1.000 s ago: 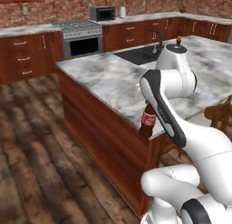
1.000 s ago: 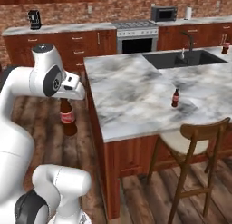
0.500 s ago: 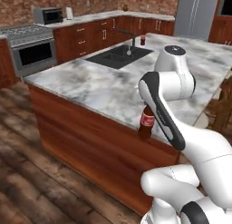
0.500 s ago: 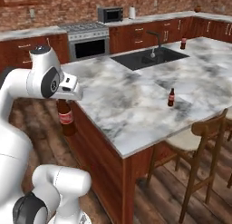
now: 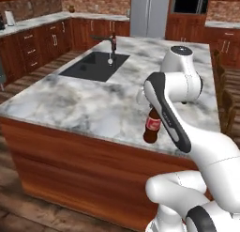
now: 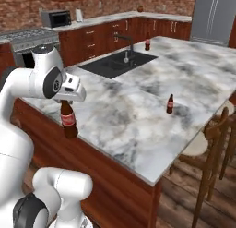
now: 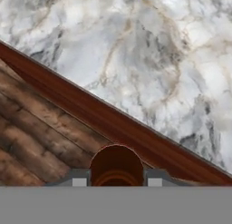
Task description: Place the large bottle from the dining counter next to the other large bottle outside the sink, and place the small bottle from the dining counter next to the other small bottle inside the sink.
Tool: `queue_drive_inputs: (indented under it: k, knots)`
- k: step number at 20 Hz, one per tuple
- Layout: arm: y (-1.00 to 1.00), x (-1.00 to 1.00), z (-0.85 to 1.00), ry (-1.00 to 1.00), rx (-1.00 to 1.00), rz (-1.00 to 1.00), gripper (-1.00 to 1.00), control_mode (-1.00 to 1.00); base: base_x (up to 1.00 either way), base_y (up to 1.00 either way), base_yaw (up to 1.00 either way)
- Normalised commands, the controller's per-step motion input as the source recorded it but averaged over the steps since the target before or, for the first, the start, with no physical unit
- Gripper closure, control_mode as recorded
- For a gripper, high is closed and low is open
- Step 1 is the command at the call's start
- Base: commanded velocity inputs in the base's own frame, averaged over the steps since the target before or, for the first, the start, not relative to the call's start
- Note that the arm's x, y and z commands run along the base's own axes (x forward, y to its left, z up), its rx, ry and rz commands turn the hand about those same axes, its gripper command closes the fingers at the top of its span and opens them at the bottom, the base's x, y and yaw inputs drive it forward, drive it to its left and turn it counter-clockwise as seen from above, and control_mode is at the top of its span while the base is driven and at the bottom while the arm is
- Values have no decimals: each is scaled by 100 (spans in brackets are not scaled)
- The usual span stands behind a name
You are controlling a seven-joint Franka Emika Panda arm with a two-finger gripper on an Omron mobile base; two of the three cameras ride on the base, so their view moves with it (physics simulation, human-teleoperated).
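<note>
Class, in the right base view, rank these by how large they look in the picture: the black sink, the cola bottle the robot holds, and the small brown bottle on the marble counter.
Largest to smallest, as pictured:
1. sink
2. held cola bottle, though it hangs nearest the camera, which flatters it
3. small brown bottle

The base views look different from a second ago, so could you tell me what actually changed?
The base has driven around the dining counter, so the whole scene has shifted and the sink now lies ahead. The hand stays shut on the large bottle, carried along. The small bottle stands where it was.
</note>
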Motion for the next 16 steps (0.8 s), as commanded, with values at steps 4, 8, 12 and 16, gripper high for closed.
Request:
queue_drive_inputs:
  k: [4, 8, 12, 16]
  knots:
    - [0, 0, 0, 0, 0, 0, 100, 100, 0, 100, -41]
    - [0, 0, 0, 0, 0, 0, 100, 100, 0, 100, -40]
    - [0, 0, 0, 0, 0, 0, 100, 100, 2, 100, -41]
    - [0, 0, 0, 0, 0, 0, 100, 100, 18, 100, -39]
